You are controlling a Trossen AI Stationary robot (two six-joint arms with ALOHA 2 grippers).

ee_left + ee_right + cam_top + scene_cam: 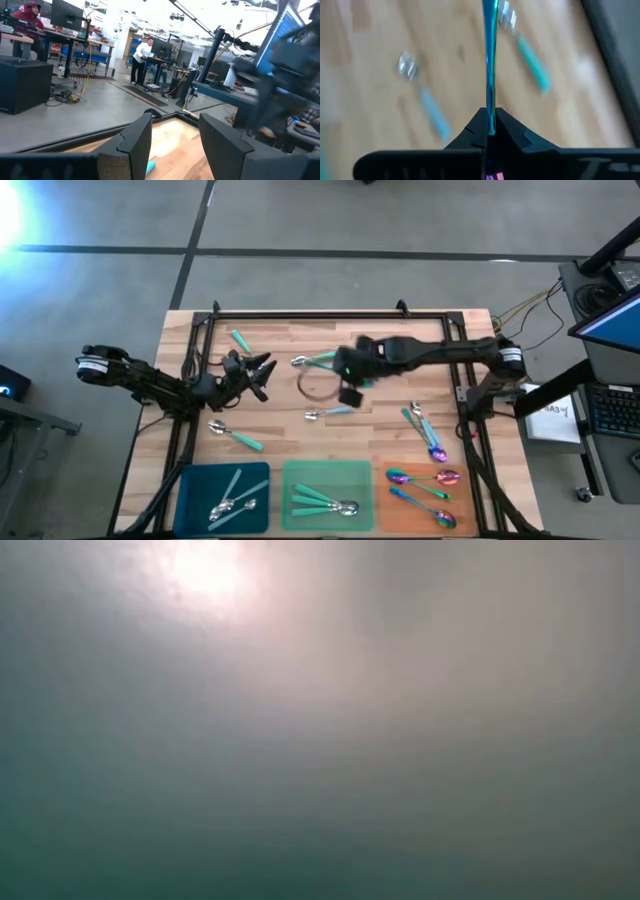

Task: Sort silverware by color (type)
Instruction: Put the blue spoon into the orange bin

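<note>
wooden table w/ black frame, grey floor around; lab w/ desks and ppl visible beyond in left wrist view. low view shows only haze, no usable info.

trays along near edge: blue tray w/ pale-blue-handled spoons, green tray w/ teal-handled spoons, orange tray w/ iridescent spoons. sorting approx half done.

unsorted, still on table: teal spoon far-left, teal spoon near left, pale blue spoon at centre, small group just far of orange tray (pale blue, teal, one iridescent).

right gripper: over table centre, fingers closed narrow on held iridescent spoon; handle runs straight out from between pads in right wrist view, bowl end shows near in high view. spoon looks lifted clear of wood, though height is hard to confirm.

left gripper: left of centre, fingers part open, nothing between them.

step in hand, est.: transport of an iridescent spoon. next move calls for carry toward near edge, stop over orange tray, lower, release w/o disturbing spoons already there. left arm is free to go for far-left teal spoon.
</note>
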